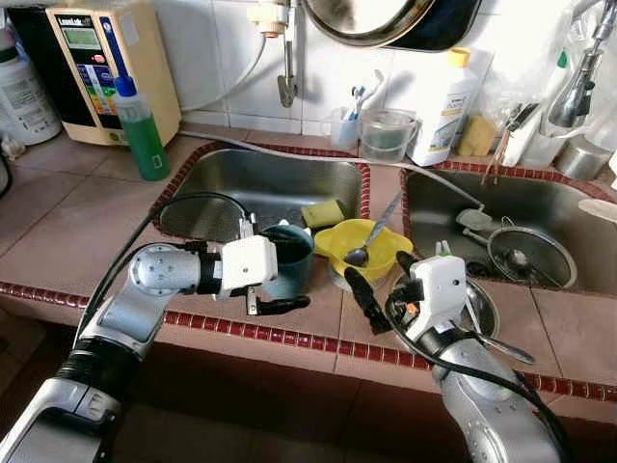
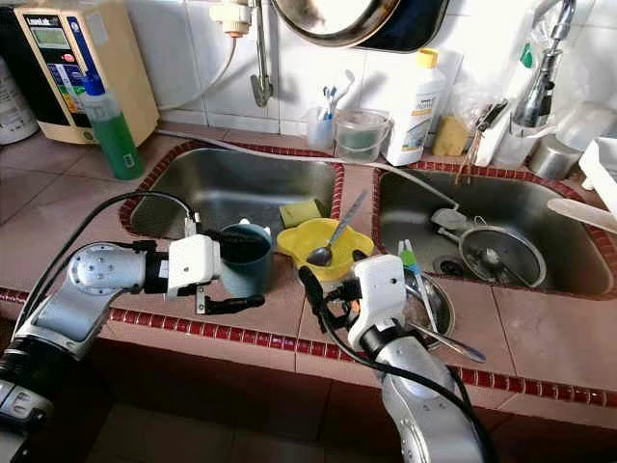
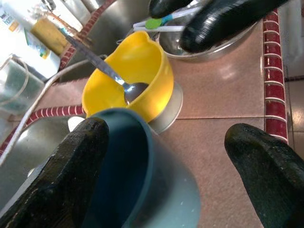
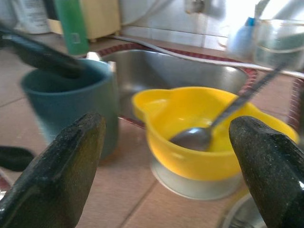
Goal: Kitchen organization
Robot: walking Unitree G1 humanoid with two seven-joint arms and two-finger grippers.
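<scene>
Fingers (image 3: 57,175) of the left gripper (image 1: 273,267) straddle the teal cup (image 1: 289,260); right gripper (image 1: 384,282) wide.

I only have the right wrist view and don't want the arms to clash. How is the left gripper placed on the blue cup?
Observer: The left gripper is open and straddles the blue cup's wall, with one finger across its mouth and the other outside, towards the counter edge.
Operator: What sits under my right wrist?
Observer: A steel bowl holding utensils, close beside the yellow bowl.
Operator: Anything behind the cup?
Observer: A yellow-green sponge at the near edge of the left sink.
</scene>
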